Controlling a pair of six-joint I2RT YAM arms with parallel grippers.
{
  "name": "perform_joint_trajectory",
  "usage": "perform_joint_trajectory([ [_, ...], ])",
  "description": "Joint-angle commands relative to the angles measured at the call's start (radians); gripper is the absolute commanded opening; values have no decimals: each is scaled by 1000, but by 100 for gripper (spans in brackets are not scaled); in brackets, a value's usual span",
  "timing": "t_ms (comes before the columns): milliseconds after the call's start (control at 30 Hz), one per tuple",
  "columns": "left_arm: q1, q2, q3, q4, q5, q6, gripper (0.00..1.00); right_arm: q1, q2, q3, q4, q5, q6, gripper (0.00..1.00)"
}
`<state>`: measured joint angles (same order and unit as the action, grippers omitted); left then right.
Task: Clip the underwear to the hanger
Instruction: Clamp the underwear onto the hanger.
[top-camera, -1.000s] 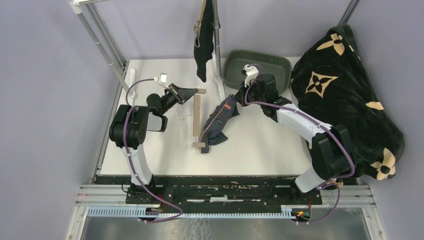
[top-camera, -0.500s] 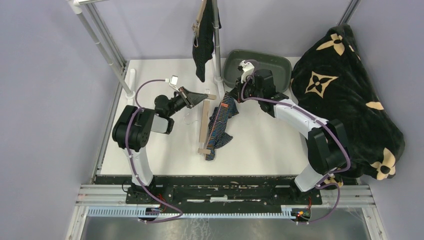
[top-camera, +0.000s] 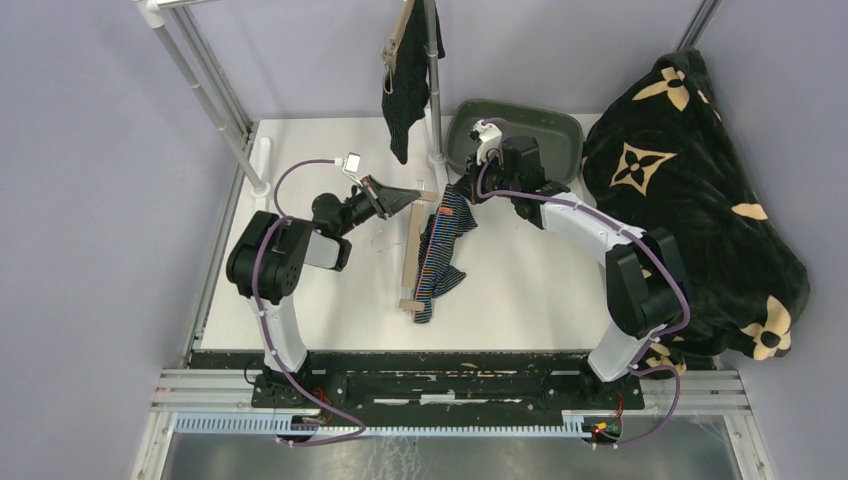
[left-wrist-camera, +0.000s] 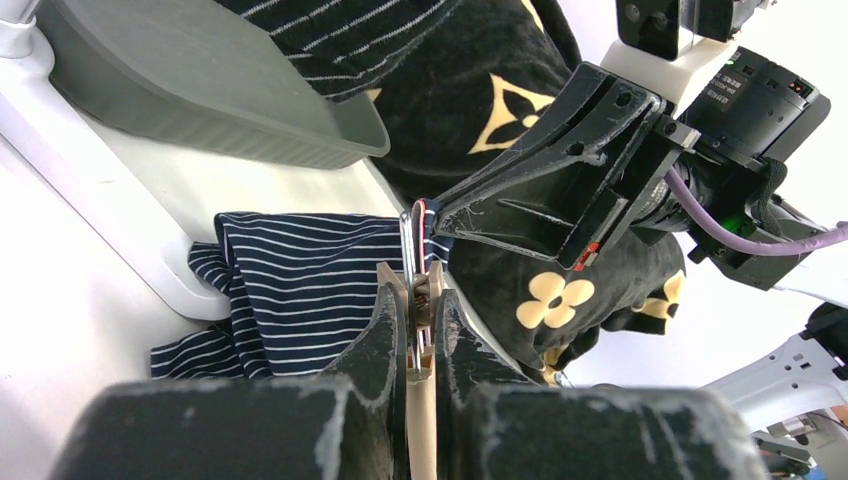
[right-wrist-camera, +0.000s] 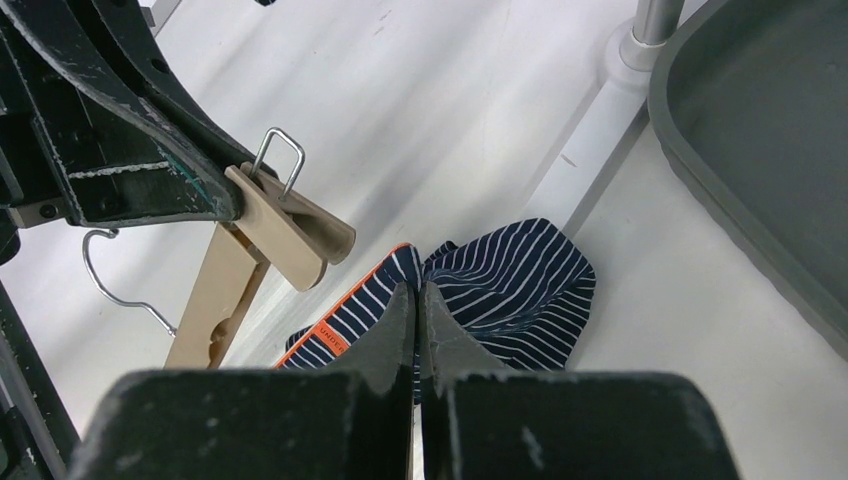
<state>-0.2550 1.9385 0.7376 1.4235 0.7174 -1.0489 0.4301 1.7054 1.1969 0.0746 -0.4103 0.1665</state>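
Note:
A wooden hanger (top-camera: 409, 262) lies tilted on the table, its far end lifted. My left gripper (top-camera: 412, 193) is shut on the hanger's clip (left-wrist-camera: 420, 300) at that end; the clip also shows in the right wrist view (right-wrist-camera: 290, 232). My right gripper (top-camera: 458, 190) is shut on the orange-edged waistband of the navy striped underwear (top-camera: 440, 250), held up just right of the clip, the rest draping to the table (right-wrist-camera: 500, 290). The black pinstriped underwear (top-camera: 405, 105) hangs from another hanger on the rail at the back.
A grey tub (top-camera: 555, 125) stands behind my right gripper. A big black blanket with tan flower motifs (top-camera: 690, 200) is heaped at the right. A metal rack post (top-camera: 435, 80) rises by the tub, and rack legs (top-camera: 215, 100) stand at the left.
My left gripper has moved the hanger's clip end to the right. My right gripper has carried the navy underwear's waistband left and back, up close to the clip.

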Motion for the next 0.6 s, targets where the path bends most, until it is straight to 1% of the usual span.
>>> perform_joint_trajectory([
  [0, -9, 0, -10, 84, 46, 1, 3, -4, 10, 65, 64, 1, -17, 0],
  [567, -32, 27, 11, 63, 46, 15, 3, -4, 32, 102, 61, -36, -8, 1],
])
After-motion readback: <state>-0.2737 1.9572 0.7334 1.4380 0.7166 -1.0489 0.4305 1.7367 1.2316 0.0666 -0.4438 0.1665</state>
